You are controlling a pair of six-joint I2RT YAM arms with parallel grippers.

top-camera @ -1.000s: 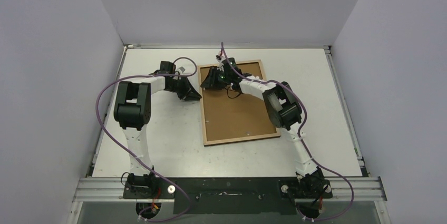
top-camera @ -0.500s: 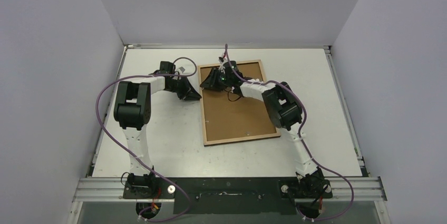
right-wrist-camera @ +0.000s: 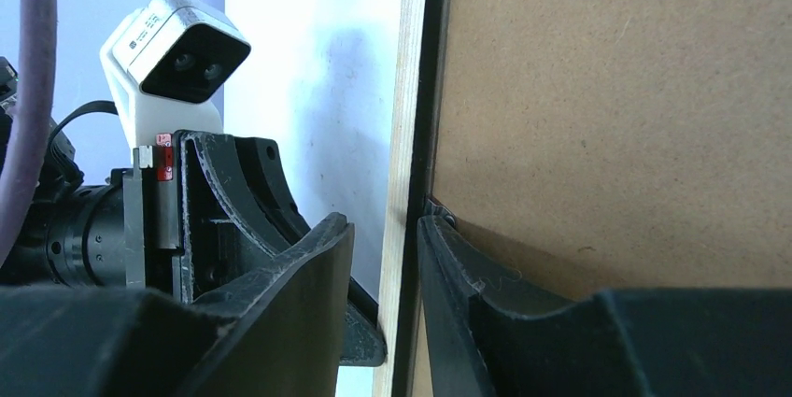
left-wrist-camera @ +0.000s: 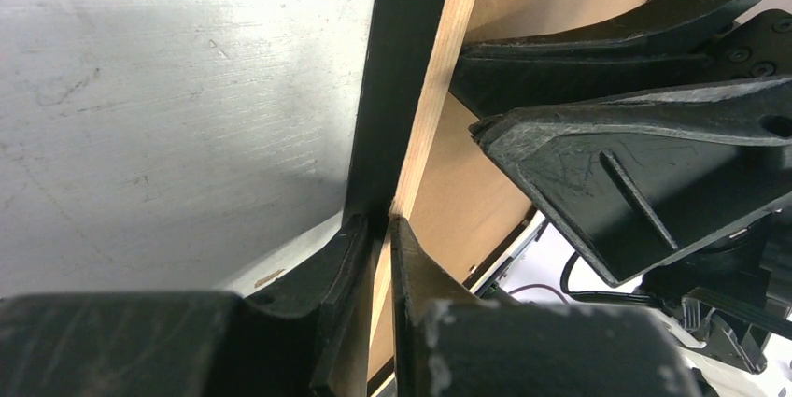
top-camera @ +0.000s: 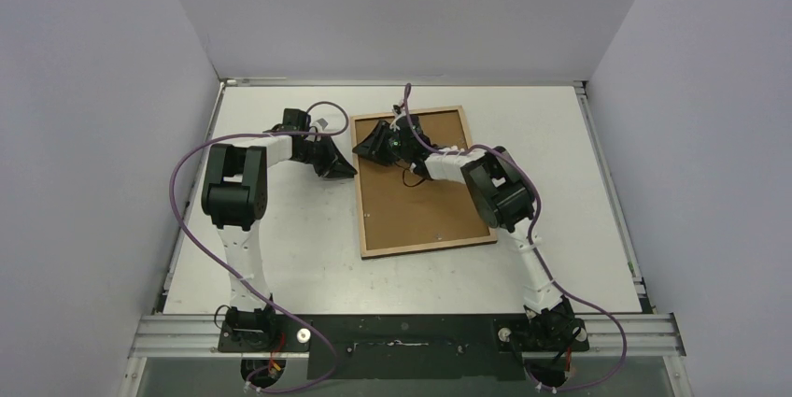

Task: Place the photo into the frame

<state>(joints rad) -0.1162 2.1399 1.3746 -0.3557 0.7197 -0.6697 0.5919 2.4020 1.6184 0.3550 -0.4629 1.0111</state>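
The frame lies back-up on the table, its light wood rim around the brown backing board. The photo is not visible in any view. My left gripper is shut on the frame's left rim, one finger on the black outer side and one on the inner side. My right gripper is at the same rim near the far left corner. It straddles the rim with its jaws apart; the inner finger touches a metal tab at the board's edge.
The two grippers are very close together at the frame's left rim: the right one fills the left wrist view, and the left one with its camera fills the right wrist view. White walls enclose the table on three sides.
My right gripper has shifted slightly left and further away along the frame's far left corner, and its forearm has swung a little. The left arm and the frame have not moved.
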